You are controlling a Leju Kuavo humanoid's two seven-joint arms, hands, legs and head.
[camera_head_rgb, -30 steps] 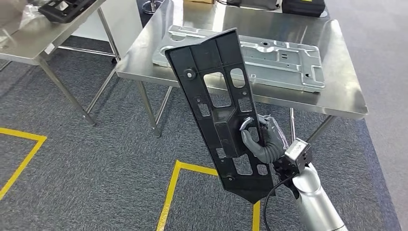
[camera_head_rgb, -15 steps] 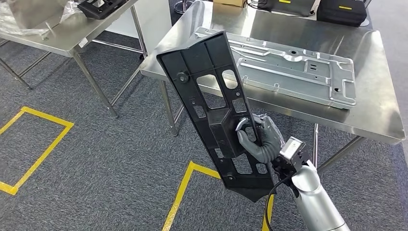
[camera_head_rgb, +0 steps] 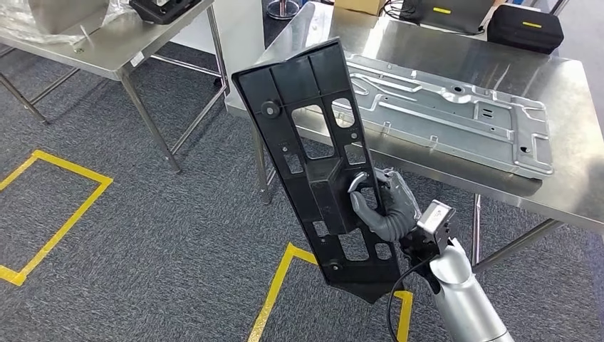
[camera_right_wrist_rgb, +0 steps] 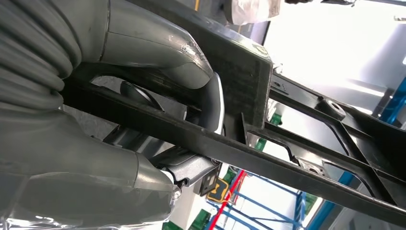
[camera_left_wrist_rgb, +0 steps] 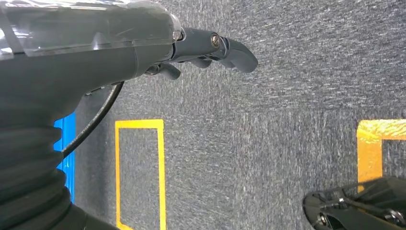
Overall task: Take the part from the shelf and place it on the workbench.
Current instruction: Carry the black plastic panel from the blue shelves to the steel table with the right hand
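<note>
Currently the right arm (camera_head_rgb: 466,299) comes up from the lower right of the head view, forearm angled up and inward, right hand (camera_head_rgb: 383,206) raised in front of the body. It holds the part (camera_head_rgb: 313,160), a long black plastic panel with cutouts, near-upright and tilted with the wide end leaning up and left, pointed end down. The part hangs in the air over the carpet (camera_head_rgb: 157,235), in front of the table (camera_head_rgb: 570,121) edge, not touching it.

Hidden: part of the fingers sits behind the panel in the head view; the pointed tip overlaps the yellow floor tape (camera_head_rgb: 274,285). The right wrist view is close and cluttered, so panel ribs block part of the hand.

Fingers: right ones wrapped tight around a rib near the part's lower middle, thumb (camera_head_rgb: 358,184) hooked over the side edge onto the front face. In the right wrist view the thumb (camera_right_wrist_rgb: 158,50) presses on one side of the bar, fingers (camera_right_wrist_rgb: 119,182) on the other.

Left hand (camera_left_wrist_rgb: 143,52) hangs over the carpet, fingers (camera_left_wrist_rgb: 234,50) loosely extended, together, holding nothing.

A grey metal plate (camera_head_rgb: 456,114) lies flat on the table.
</note>
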